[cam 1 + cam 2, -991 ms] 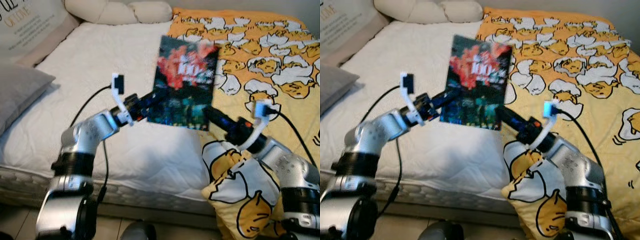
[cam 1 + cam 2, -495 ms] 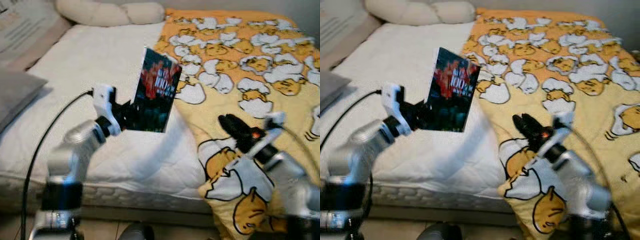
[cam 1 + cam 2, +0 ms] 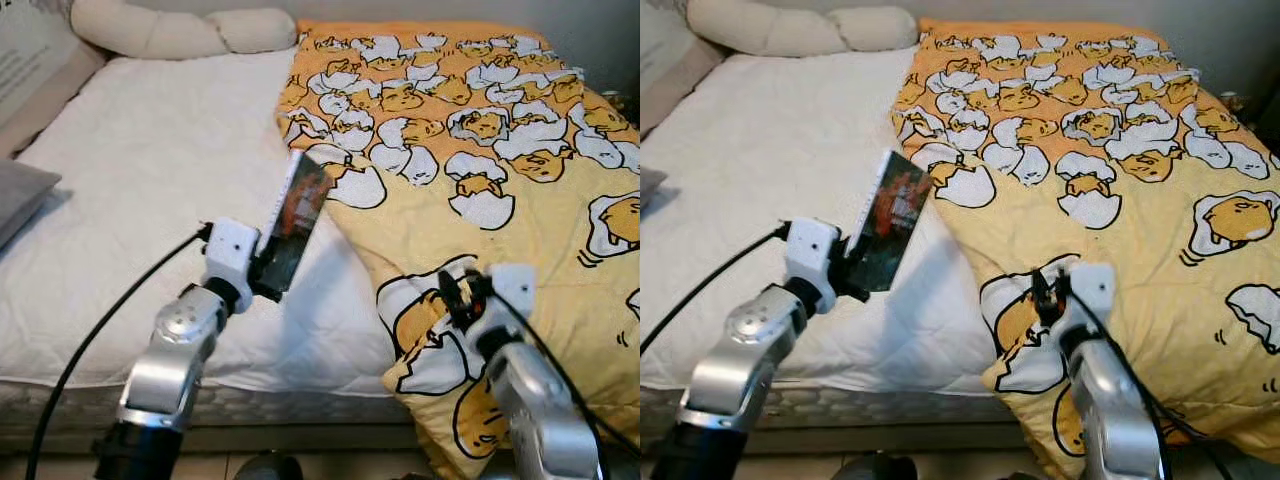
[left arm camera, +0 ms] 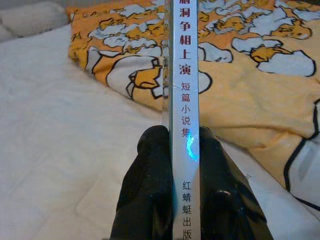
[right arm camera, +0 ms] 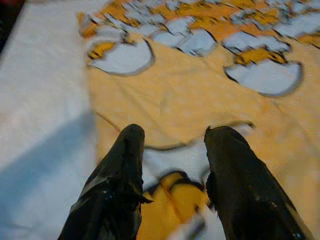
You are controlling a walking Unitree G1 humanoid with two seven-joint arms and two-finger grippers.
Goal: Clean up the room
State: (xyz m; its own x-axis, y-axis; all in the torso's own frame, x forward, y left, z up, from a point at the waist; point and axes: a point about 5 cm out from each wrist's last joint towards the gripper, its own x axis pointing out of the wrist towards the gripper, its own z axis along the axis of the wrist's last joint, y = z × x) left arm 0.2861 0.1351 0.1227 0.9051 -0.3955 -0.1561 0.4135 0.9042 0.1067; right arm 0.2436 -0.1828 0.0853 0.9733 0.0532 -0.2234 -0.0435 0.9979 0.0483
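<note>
- Book standing upright and edge-on above the white mattress, lifted clear of the bed surface, its dark cover with red print facing the yellow side of the bed
- The left tool is clamping the book at its lower end, one black finger pressing on each side of the white spine, which is carrying a column of printed characters
- The left arm is reaching up from the near edge of the bed, a black cable trailing from its wrist down toward the floor
- The right tool is hanging over the near corner of the quilt, its two fingers standing apart with nothing between them
- The quilt, yellow and orange with a pattern of cartoon eggs in cracked shells, is covering the right half of the bed and draping over the near edge
- The book is sitting just beside the quilt's left border, over the bare mattress rather than over the quilt
- A long cream bolster pillow is lying across the head of the bed at the far end
- A grey pillow is poking in at the left edge of the mattress, well apart from the book
</note>
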